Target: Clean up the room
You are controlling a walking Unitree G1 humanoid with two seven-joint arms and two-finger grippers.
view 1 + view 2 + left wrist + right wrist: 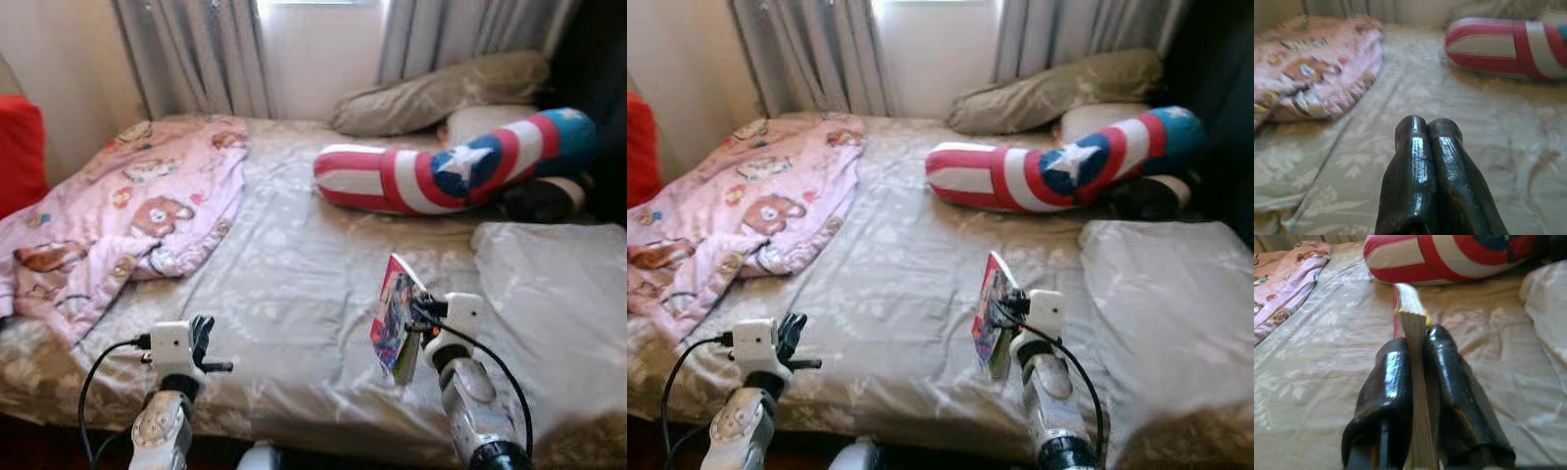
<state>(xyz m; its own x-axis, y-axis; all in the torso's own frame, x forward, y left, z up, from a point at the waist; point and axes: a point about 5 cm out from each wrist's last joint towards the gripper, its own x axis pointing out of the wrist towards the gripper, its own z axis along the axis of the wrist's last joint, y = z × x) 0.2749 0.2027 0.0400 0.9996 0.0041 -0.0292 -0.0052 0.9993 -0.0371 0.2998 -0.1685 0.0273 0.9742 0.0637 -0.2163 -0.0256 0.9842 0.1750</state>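
My right gripper [1418, 340] clamps a thin colourful-covered book [397, 315] upright above the beige floral bedsheet [294, 264]. My left gripper [1427, 129] is pressed closed, empty. Farther off: a pink cartoon-print blanket [127, 211] and a red-white-blue shield-patterned bolster [456, 166].

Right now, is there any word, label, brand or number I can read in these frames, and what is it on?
No readable text anywhere.
Thin colourful-covered book clamped in the right claw: cover print is too blurred to read.
Red, white and blue striped bolster pillow: a white star sign, no words.
Pink cartoon-print blanket: pictures only, no legible lettering.
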